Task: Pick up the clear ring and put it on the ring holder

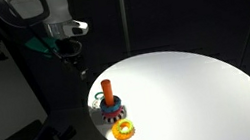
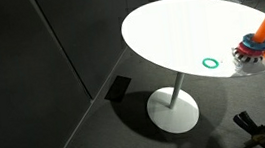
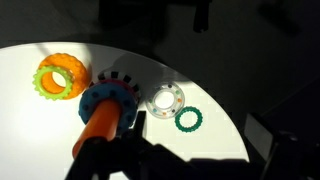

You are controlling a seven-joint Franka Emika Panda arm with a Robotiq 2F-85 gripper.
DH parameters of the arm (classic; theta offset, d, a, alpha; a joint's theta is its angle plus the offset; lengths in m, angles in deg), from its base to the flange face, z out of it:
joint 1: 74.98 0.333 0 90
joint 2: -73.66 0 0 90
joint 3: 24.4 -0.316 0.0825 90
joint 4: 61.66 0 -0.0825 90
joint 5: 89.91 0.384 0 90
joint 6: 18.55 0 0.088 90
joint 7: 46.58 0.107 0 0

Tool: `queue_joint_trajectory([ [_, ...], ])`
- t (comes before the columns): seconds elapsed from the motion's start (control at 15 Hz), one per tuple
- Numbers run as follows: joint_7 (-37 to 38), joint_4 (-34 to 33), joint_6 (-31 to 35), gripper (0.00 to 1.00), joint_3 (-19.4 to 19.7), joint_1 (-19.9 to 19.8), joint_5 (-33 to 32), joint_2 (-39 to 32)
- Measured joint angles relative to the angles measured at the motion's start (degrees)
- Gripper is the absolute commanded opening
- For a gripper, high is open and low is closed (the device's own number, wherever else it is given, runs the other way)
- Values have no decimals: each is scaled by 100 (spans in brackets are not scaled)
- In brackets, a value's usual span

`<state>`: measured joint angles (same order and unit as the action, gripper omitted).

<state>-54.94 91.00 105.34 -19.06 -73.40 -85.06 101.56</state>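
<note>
The clear ring [image 3: 166, 99], with small coloured beads inside it, lies flat on the white round table [image 3: 200, 70], just right of the ring holder. The ring holder [image 3: 104, 115] is an orange peg on a base with blue and red rings; it shows in both exterior views [image 1: 110, 104] [image 2: 259, 37]. My gripper [image 3: 200, 152] is open and empty, high above the table, with dark fingers on either side of the lower wrist view. In an exterior view it [image 1: 73, 51] hangs near the table's edge on the robot's side, up and slightly left of the holder.
A green toothed ring [image 3: 188, 119] lies right next to the clear ring and also shows in an exterior view [image 2: 210, 63]. A loose yellow-orange doughnut ring [image 3: 60, 78] [image 1: 125, 130] lies on the holder's other side. The table edge [image 1: 92, 85] is near the holder.
</note>
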Motion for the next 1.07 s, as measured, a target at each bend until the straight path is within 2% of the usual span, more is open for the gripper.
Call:
queue_joint_trajectory([
  [0.67,-30,11,2,100,-31,-6,22,-99],
  [1.07,-29,45,243,100,-149,14,22,-516],
])
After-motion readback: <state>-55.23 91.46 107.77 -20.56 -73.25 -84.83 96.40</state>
